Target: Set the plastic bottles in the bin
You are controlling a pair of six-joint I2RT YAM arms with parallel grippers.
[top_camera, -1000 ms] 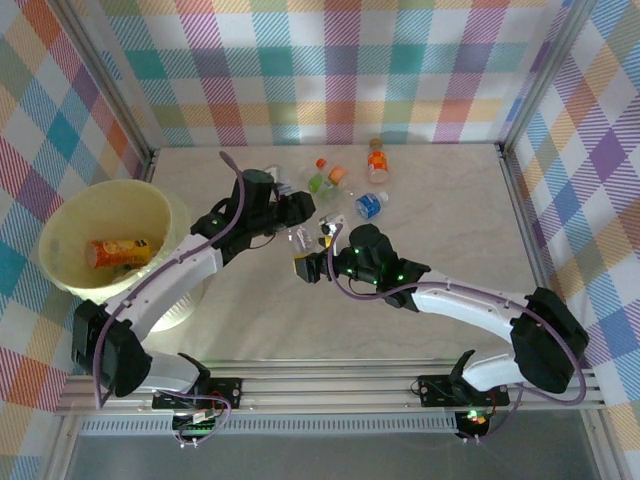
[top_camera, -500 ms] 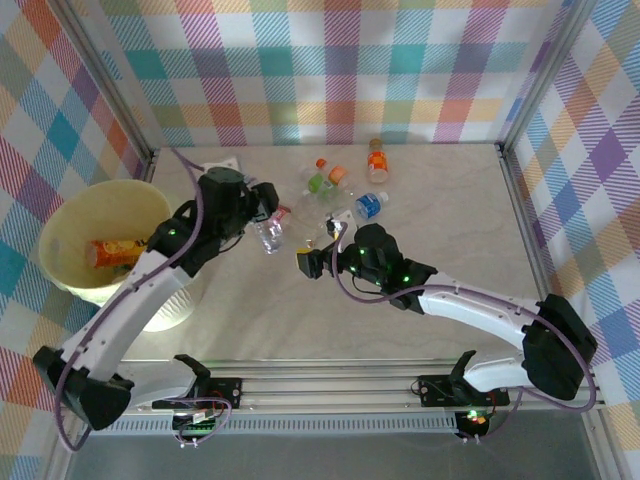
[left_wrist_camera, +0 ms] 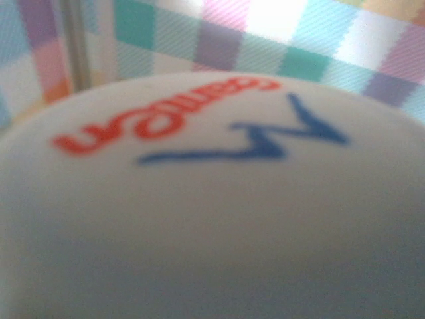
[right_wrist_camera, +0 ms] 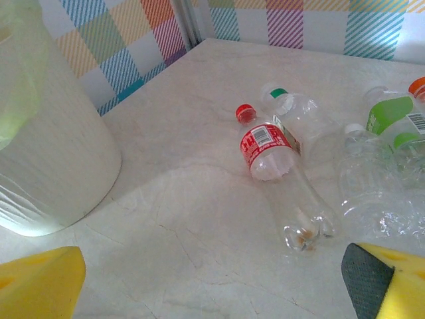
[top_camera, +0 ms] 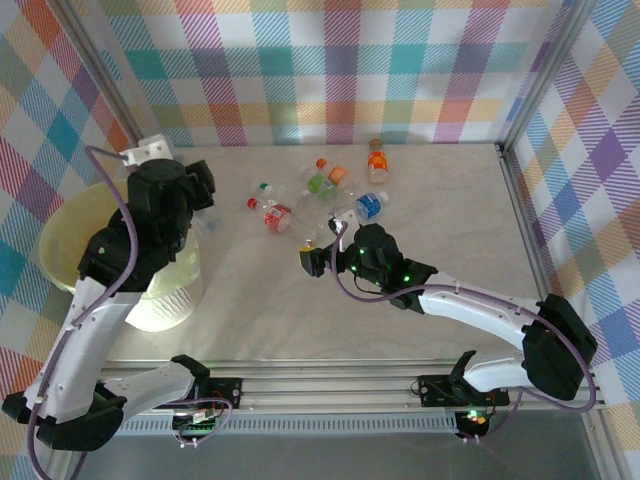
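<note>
My left gripper [top_camera: 203,200] hangs high over the back right rim of the pale cream bin [top_camera: 58,232], and a clear plastic bottle [top_camera: 207,224] seems to dangle from it. In the left wrist view a pale bottle label [left_wrist_camera: 199,219] with red and blue lettering sits right against the lens and hides the fingers. My right gripper [top_camera: 318,246] hovers open and well above the table, its yellow fingers [right_wrist_camera: 40,282] wide apart. Just ahead of it lies a clear bottle with a red label and red cap [right_wrist_camera: 269,149], beside a clear green-capped bottle [right_wrist_camera: 292,107].
More bottles lie scattered at the back centre: a green-labelled one [top_camera: 320,183], a blue-labelled one [top_camera: 368,205], an orange one [top_camera: 377,160], and crumpled clear ones [right_wrist_camera: 385,193]. The bin wall [right_wrist_camera: 46,146] stands left of my right gripper. Checked walls enclose the table.
My left arm has swung left from the bottle cluster and risen over the bin. The red-labelled bottle now lies left of the cluster. The right arm has hardly moved.
</note>
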